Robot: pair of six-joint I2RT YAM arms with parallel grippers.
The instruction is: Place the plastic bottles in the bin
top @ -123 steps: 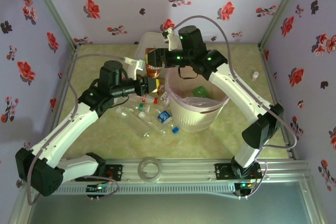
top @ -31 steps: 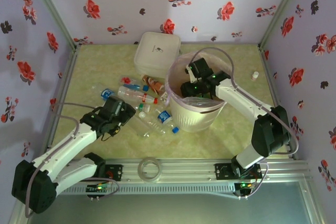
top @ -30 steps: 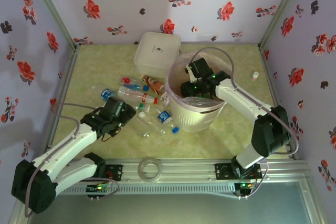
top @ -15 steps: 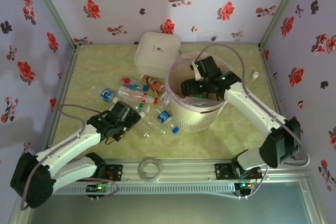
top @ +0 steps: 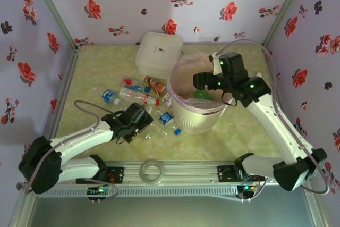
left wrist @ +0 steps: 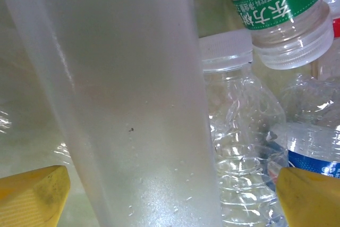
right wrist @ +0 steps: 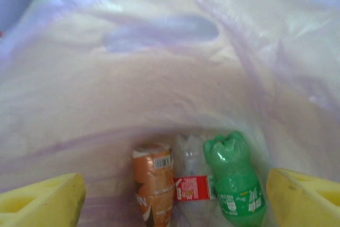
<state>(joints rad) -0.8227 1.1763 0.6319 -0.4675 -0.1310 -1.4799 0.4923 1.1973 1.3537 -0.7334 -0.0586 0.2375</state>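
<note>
Three plastic bottles (right wrist: pixel 234 179) are being held in one bin (top: pixel 194 119); left gripper (left wrist: pixel 171 195) and right gripper (right wrist: pixel 174 199) are being kept wide open, empty.

Overhead wide, right wrist close, sharing bin (top: pixel 197 123)

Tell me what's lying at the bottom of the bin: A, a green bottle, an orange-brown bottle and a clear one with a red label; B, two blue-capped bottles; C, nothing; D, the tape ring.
A: looking down into the bin, the right wrist view shows the green bottle, the orange-brown bottle and the red-labelled clear bottle side by side on its floor.
</note>
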